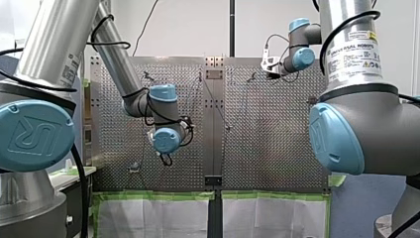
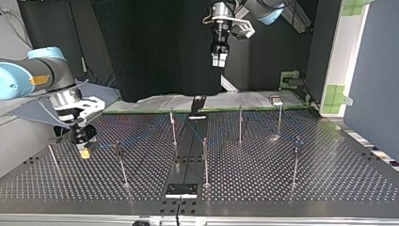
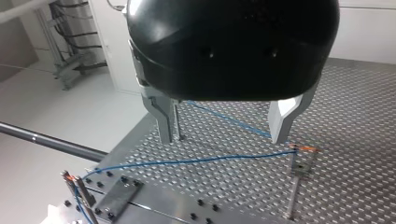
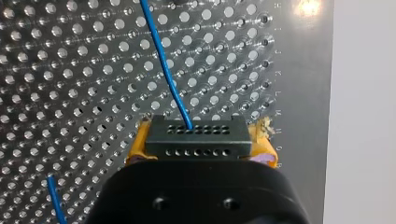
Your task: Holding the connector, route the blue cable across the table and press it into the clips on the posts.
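Note:
In the right wrist view my right gripper (image 4: 200,148) has its yellow pads shut on a black connector (image 4: 195,133) with rows of small holes. The blue cable (image 4: 163,60) leaves the connector and runs ahead over the perforated table. In the top view this gripper (image 2: 84,150) hangs low over the table at the view's left. My left gripper (image 3: 224,133) is open with nothing between its metal fingers, high above the table (image 2: 217,60). Below it the blue cable (image 3: 187,162) stretches between thin posts (image 3: 294,182).
Several thin metal posts (image 2: 205,160) (image 2: 240,123) (image 2: 295,160) stand across the perforated table (image 2: 329,179). A dark plate (image 2: 181,189) lies at the top view's near edge on the centre strip. Green-taped sheeting (image 1: 158,213) hangs below the table's edge in the front view.

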`<state>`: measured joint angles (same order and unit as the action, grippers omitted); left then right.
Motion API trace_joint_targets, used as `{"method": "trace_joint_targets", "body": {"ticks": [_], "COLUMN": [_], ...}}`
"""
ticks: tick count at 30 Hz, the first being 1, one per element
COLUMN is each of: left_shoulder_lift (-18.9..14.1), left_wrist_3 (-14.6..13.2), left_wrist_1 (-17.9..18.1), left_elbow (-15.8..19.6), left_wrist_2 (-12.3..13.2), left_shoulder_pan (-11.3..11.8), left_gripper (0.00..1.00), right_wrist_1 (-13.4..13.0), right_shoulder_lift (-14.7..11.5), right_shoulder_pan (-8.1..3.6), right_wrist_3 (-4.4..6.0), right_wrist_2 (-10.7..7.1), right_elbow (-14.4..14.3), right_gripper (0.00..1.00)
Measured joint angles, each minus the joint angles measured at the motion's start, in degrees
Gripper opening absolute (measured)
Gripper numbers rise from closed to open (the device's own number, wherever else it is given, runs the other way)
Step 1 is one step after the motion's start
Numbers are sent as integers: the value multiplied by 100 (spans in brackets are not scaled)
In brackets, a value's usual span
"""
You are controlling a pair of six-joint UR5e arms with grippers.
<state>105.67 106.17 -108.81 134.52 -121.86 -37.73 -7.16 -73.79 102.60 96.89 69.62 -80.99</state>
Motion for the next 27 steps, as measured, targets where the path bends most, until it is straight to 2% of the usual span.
{"method": "trace_joint_targets", "body": {"ticks": [8, 27], "left_shoulder_lift": [0, 0], "left_wrist_3": [0, 0], "left_wrist_1": [6, 7], "left_elbow": [293, 316], "left_wrist_2": [0, 0], "left_shoulder_pan": [0, 0], "left_gripper": [100, 100], "right_wrist_1": [3, 3], "right_shoulder_lift": [-1, -1], "right_shoulder_pan": [-6, -7], "right_wrist_3": [-1, -2], "right_wrist_2": [8, 9], "right_elbow": [-1, -1], "right_gripper": [0, 0]}}
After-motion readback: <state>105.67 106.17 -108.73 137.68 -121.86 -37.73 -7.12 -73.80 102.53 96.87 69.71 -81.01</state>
